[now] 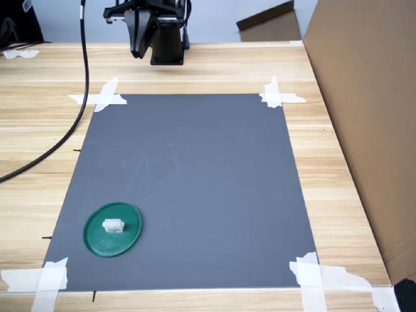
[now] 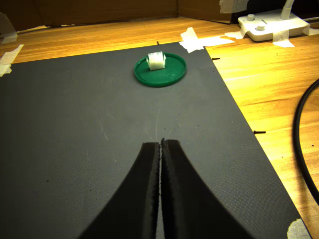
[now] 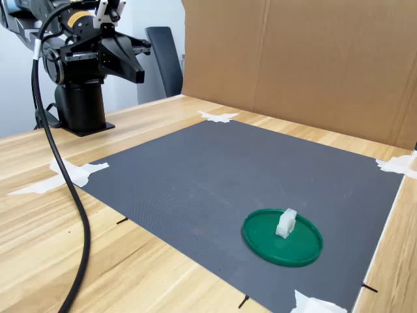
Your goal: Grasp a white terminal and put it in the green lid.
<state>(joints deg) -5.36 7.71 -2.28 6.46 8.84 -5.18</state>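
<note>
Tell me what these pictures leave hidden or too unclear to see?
- The arm: cut off by the top edge in the first exterior view.
- The white terminal in the green lid: too small in all views to make out its ridges.
- The gripper: its closed fingers show in all views, their base cut off by the picture edge in the wrist view.
- The black cable: its ends leave both exterior views.
</note>
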